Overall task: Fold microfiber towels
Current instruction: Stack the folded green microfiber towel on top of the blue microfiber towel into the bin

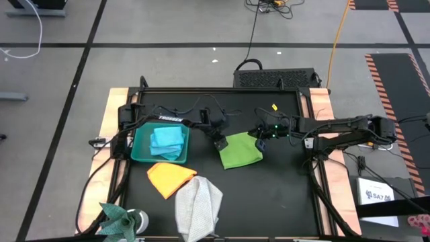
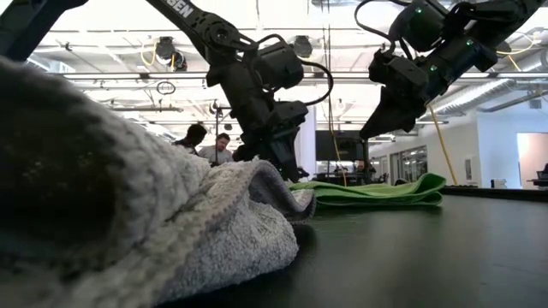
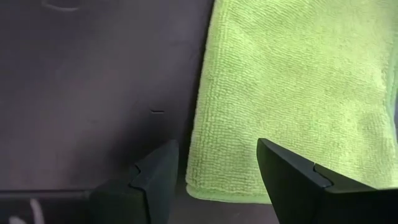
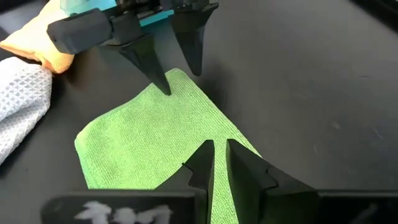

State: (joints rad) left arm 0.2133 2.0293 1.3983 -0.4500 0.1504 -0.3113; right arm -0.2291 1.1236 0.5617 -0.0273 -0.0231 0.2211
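The lime green towel lies between the left tool, spread empty, and the right tool, nearly closed.

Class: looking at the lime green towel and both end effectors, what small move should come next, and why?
Probably close the left end effector: it stands open at the folded lime green towel edge, holding nothing. The right end effector sits nearly closed above the opposite corner.
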